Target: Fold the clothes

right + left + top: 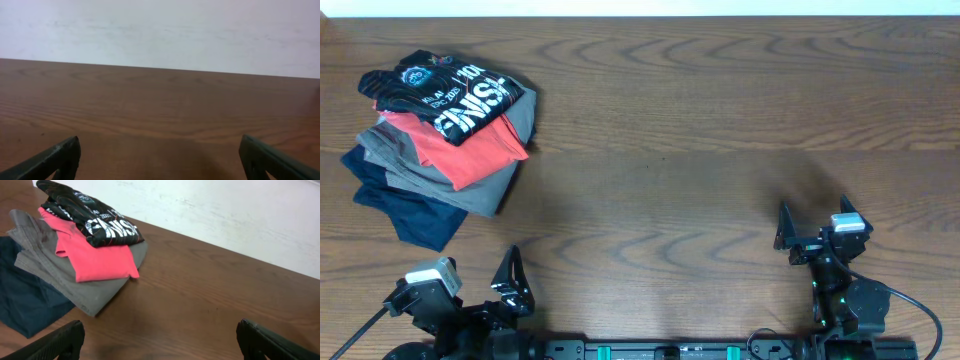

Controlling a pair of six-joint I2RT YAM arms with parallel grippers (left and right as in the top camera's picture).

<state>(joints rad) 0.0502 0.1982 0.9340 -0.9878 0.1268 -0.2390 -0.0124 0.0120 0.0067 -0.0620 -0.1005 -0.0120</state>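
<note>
The black shiny jersey [445, 90] with white lettering lies folded on top of a stack of clothes at the table's far left. It also shows in the left wrist view [92, 220], top left. My left gripper [470, 285] is open and empty near the front left edge, well short of the stack; its fingertips frame bare wood in its own view [160, 337]. My right gripper [813, 228] is open and empty at the front right, over bare wood [160, 155], far from the clothes.
Under the jersey lie a red shirt [470, 150], a grey garment [430, 175] and a navy garment [405, 215], also seen in the left wrist view: red [100, 260], grey [50, 265], navy [25, 300]. A white wall [160, 30] runs behind the table.
</note>
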